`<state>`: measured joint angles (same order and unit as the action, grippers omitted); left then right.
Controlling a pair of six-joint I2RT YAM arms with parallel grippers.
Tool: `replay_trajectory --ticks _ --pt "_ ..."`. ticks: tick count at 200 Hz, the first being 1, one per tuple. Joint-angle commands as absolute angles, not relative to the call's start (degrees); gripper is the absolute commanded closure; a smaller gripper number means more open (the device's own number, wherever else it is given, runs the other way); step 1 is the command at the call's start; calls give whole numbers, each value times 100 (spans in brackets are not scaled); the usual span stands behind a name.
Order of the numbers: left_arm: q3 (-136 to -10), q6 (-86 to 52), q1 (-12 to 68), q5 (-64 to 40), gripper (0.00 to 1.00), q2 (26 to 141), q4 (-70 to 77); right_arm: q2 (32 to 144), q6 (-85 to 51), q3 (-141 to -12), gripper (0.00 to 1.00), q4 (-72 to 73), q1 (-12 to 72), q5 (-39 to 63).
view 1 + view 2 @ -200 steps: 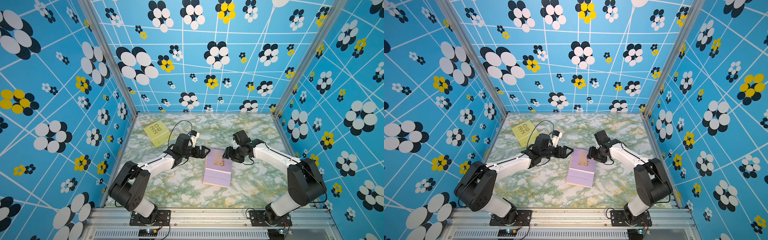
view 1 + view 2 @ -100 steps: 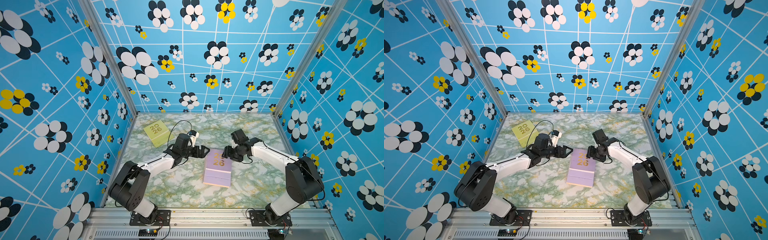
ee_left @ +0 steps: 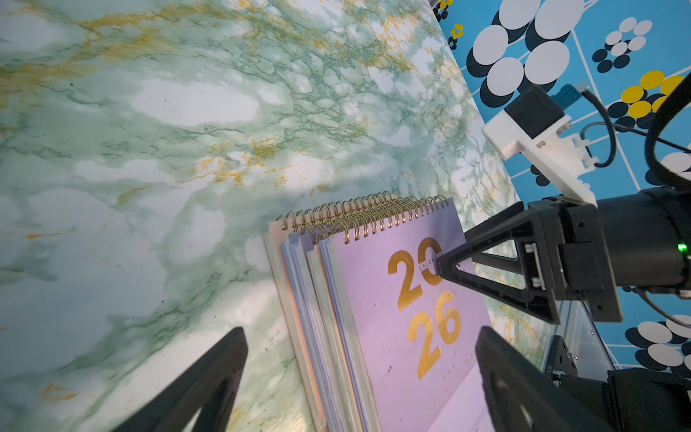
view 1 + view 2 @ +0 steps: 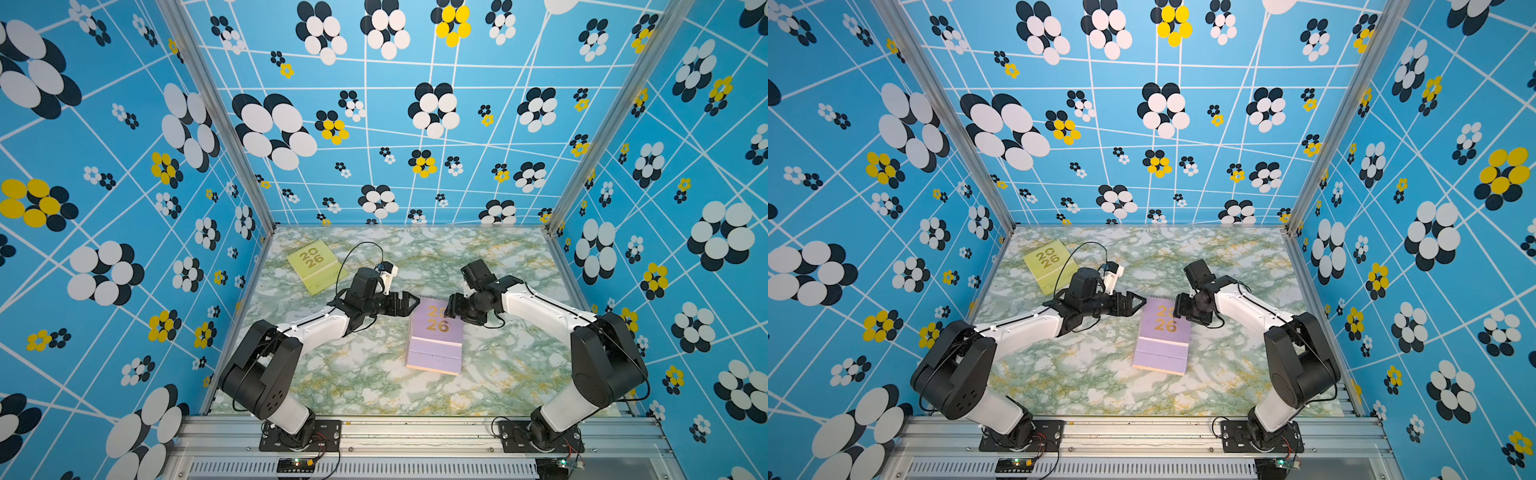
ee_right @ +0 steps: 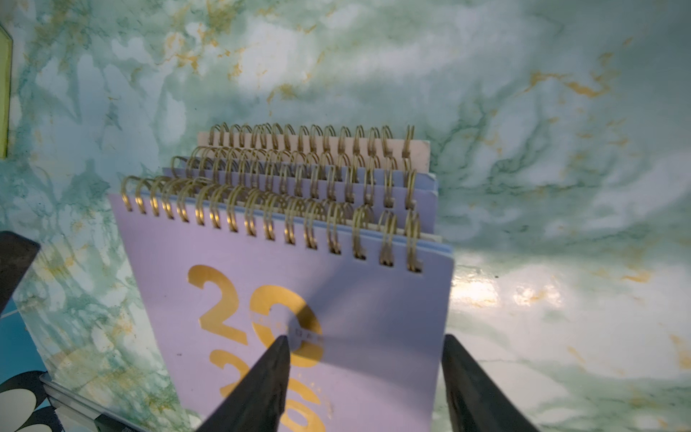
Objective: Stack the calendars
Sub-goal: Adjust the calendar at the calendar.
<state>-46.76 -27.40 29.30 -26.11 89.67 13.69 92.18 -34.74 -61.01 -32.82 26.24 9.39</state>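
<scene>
Right end effector (image 4: 451,308) is over the stack of calendars (image 4: 435,340), jaws apart: one finger rests on the lilac top cover, the other sits just off the stack's side. Left end effector (image 4: 409,305) hangs spread wide at the stack's far left corner, gripping nothing. That stack lies mid-worktop (image 4: 374,386); the yellow-green calendar (image 4: 318,266) lies alone near the far left corner.
</scene>
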Motion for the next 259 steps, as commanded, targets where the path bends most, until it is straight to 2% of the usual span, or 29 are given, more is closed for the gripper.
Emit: replay_trajectory --ticks 1,58,259 --pt "-4640 -2717 2854 -2672 3 9028 1459 8802 -3539 -5868 34 -3599 2707 778" --pt "-4737 -2684 2744 -2726 3 9079 1455 8544 -3801 -5489 34 -3405 2924 831" --pt "-4764 -2601 2414 -2762 3 9009 1371 8967 -3803 -5970 33 -3507 3234 601"
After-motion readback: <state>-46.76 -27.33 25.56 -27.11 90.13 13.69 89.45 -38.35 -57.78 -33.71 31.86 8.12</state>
